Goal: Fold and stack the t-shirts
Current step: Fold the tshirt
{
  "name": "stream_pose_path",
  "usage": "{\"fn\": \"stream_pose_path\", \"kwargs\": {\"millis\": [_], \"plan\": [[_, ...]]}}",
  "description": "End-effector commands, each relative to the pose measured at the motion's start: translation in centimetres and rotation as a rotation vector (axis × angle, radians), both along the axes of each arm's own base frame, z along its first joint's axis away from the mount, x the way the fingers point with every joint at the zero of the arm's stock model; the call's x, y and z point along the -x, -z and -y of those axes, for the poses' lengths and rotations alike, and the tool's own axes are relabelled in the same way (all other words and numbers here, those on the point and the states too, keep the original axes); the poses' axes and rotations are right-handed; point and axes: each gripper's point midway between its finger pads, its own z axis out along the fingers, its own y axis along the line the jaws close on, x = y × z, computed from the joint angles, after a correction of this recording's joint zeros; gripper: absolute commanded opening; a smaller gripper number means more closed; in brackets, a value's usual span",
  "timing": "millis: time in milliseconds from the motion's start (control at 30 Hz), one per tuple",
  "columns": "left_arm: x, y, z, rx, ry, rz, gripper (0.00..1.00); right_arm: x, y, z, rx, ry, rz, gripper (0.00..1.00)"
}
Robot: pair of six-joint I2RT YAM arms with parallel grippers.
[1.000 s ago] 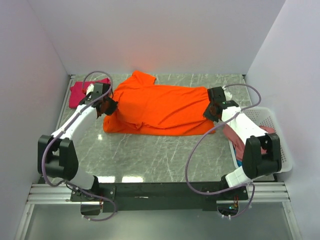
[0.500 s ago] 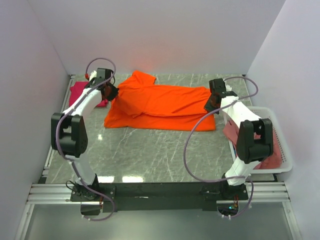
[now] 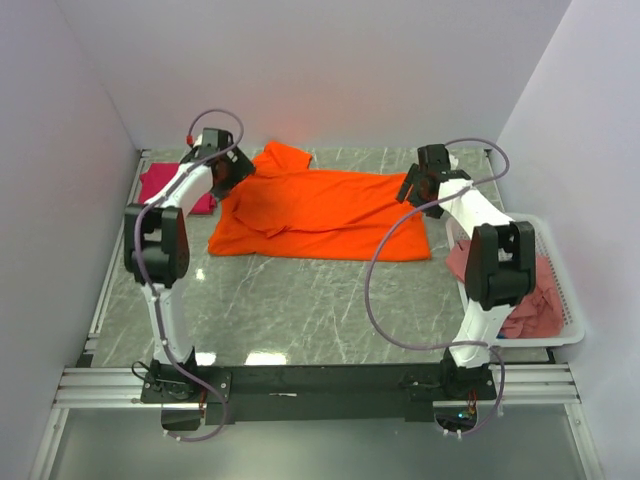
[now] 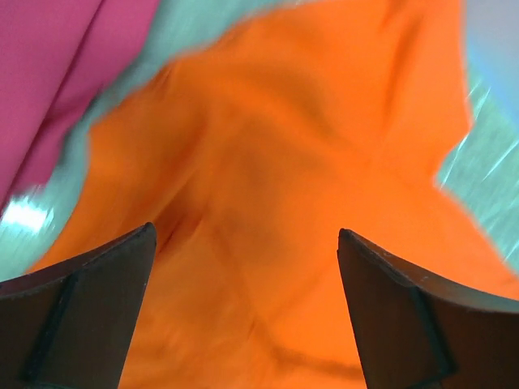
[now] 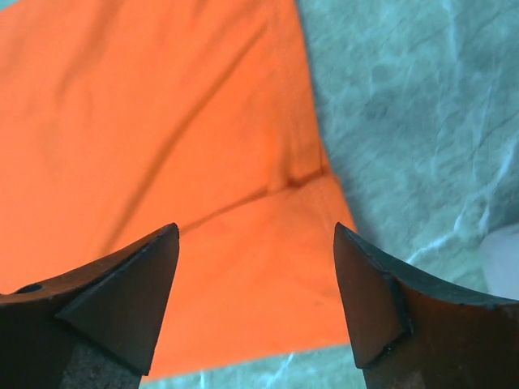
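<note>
- Orange t-shirt lies flat across the far middle of the marble table. It is folded into a long band, with one sleeve poking toward the back wall at its left end.
- Left gripper is over the shirt's left end, by the sleeve. In the wrist view its fingers stand wide apart, with only orange cloth below and nothing between them. The view is blurred.
- Right gripper is at the shirt's right end. Its fingers are spread wide over the hem corner and pinch nothing. Bare table shows just past the edge.
- Cannot tell whether either gripper touches the cloth.
- Magenta t-shirt lies folded in the far left corner, just beside the left arm and apart from the orange one.
- Dusty pink t-shirt is crumpled in the white basket at the right edge of the table, partly behind the right arm.
</note>
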Motion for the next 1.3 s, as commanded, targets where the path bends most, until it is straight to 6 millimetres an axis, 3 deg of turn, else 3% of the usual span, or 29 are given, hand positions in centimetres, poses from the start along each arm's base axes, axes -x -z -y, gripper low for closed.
{"fn": "stream_pose_path", "kwargs": {"millis": [0, 100, 167, 367, 500, 733, 933, 1100, 1233, 1267], "plan": [[4.0, -3.7, 0.7, 0.028, 0.045, 0.039, 0.99, 0.9, -3.0, -2.1, -0.068, -0.073, 0.086, 0.84], [7.1, -1.6, 2.8, 0.068, 0.085, -0.02, 0.99, 2.4, -2.2, -4.2, -0.122, -0.137, 0.078, 0.85], [7.9, -0.1, 3.3, 0.067, 0.093, -0.053, 0.99, 3.0, -0.9, -5.1, -0.158, -0.165, 0.063, 0.85], [7.5, 2.8, 5.3, 0.1, 0.143, -0.114, 0.99, 4.2, 2.4, -6.2, -0.199, -0.191, -0.016, 0.85], [7.9, 4.3, 6.0, 0.098, 0.157, -0.158, 0.99, 4.7, 3.5, -6.2, -0.204, -0.186, -0.042, 0.85], [7.9, 5.3, 6.4, 0.104, 0.156, -0.16, 1.0, 5.5, 5.4, -6.1, -0.204, -0.177, -0.087, 0.85], [5.1, 4.6, 7.9, 0.162, 0.182, -0.098, 0.99, 6.0, 6.4, -5.7, -0.188, -0.168, -0.114, 0.85], [0.2, 0.8, 9.3, 0.205, 0.194, 0.08, 1.0, 5.8, 6.3, -5.8, -0.188, -0.179, -0.108, 0.85], [-4.0, -0.2, 9.6, 0.197, 0.191, 0.163, 0.99, 5.6, 5.8, -5.7, -0.178, -0.179, -0.097, 0.85], [-5.8, -1.0, 9.8, 0.194, 0.189, 0.193, 0.99, 5.5, 5.6, -5.6, -0.173, -0.181, -0.092, 0.85]]}}
